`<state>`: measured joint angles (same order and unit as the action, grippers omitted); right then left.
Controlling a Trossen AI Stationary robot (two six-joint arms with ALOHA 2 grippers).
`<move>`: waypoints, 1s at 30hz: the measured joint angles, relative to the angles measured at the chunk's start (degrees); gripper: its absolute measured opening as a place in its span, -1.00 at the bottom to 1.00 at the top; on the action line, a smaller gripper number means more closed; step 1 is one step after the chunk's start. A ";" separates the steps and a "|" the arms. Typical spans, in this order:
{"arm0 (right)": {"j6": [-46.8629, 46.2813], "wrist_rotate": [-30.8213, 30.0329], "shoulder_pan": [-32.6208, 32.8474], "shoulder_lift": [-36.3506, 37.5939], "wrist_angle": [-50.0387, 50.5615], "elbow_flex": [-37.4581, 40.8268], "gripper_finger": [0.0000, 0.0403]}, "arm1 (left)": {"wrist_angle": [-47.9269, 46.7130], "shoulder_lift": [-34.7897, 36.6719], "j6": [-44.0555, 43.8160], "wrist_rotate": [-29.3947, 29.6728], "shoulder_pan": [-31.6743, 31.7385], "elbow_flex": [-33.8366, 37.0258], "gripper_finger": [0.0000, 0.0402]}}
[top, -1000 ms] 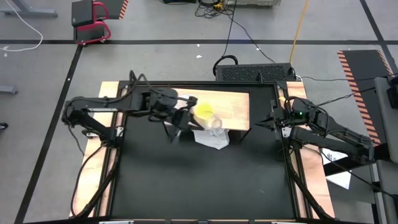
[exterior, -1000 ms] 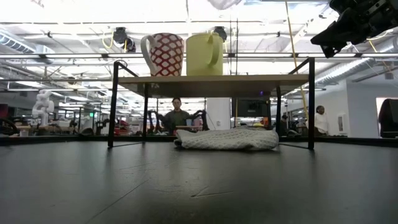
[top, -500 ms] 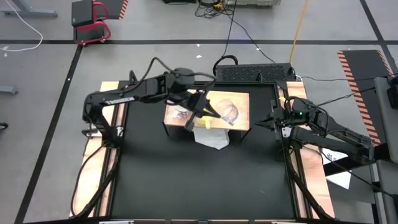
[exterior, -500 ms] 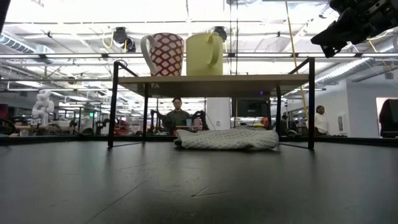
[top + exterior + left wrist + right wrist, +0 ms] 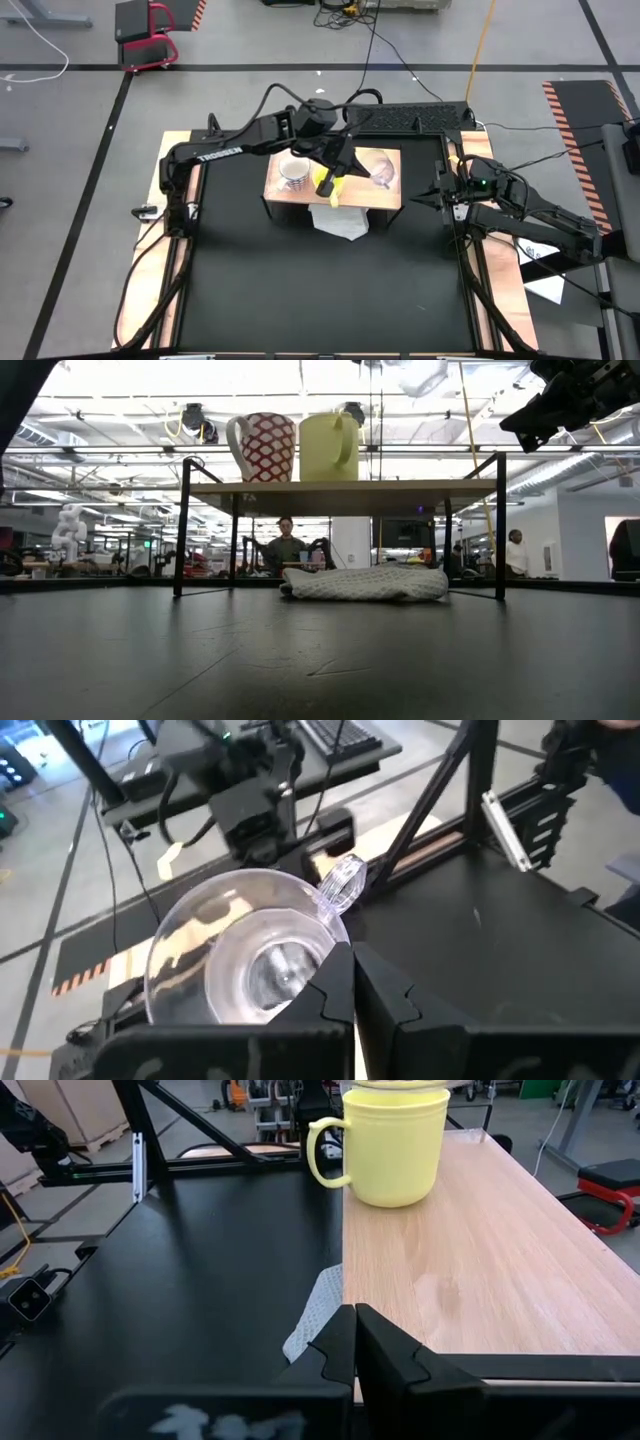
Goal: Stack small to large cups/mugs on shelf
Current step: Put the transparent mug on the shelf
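High view, left end effector (image 5: 350, 165) clamped on the glass cup (image 5: 381, 172) above the shelf (image 5: 385, 197), white mug (image 5: 293, 172) and yellow mug (image 5: 326, 183) standing there, cloth (image 5: 342, 224) beneath, right end effector (image 5: 430, 197) closed at the worktop (image 5: 320, 290) edge.

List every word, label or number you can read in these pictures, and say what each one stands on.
"TROSSEN": white lettering along the left arm in the high view, only just readable.
Printed sheet beside the table's right edge: marks too small to read.
White mug, yellow mug, glass cup, shelf: no text.
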<state>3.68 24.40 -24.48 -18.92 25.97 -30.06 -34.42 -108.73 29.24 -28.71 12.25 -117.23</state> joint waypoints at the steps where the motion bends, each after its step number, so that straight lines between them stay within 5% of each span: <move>1: 0.00 0.00 -0.01 0.00 -0.01 0.01 -1.00 | 0.05 -0.26 0.00 0.04 0.26 -0.08 -1.00; 30: -0.02 0.00 0.00 -0.02 0.06 0.00 -1.00 | -11.17 -4.37 1.90 -0.85 2.89 -0.11 -1.00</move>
<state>3.66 24.40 -24.47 -18.94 26.03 -30.06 -45.59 -113.10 31.14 -29.56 15.14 -117.34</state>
